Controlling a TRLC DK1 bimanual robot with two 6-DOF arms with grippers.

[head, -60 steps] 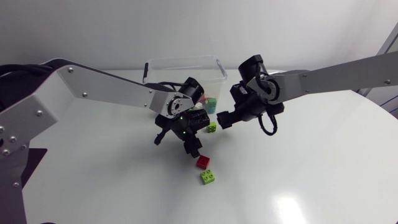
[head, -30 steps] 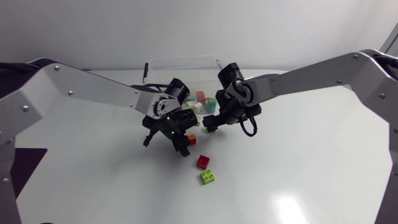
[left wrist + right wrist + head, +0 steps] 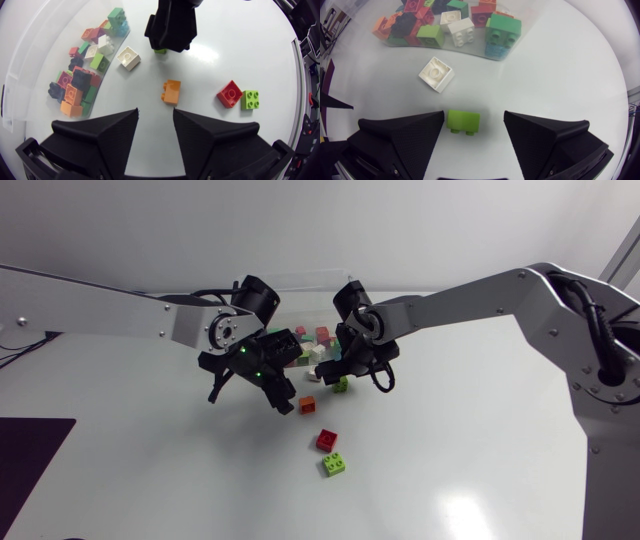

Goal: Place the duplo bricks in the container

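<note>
My left gripper [image 3: 280, 395] hangs open over the table with nothing between its fingers. An orange brick [image 3: 171, 92] lies just ahead of it. Further off sit a red brick [image 3: 230, 94] and a green brick [image 3: 250, 100], side by side. My right gripper [image 3: 474, 117] is open around a lime brick [image 3: 463, 121] that lies on its side, with a gap at each finger. A white brick [image 3: 436, 74] rests between it and the clear container [image 3: 300, 288], which holds several coloured bricks [image 3: 455, 22].
The two grippers are close together in front of the container, with my right gripper [image 3: 170, 27] ahead of my left gripper [image 3: 155, 117]. Bare white table [image 3: 480, 440] stretches to the right and towards the front edge.
My left gripper drew back to the left, leaving the orange brick bare on the table. My right gripper came left and down over the lime brick, its fingers narrowing.
</note>
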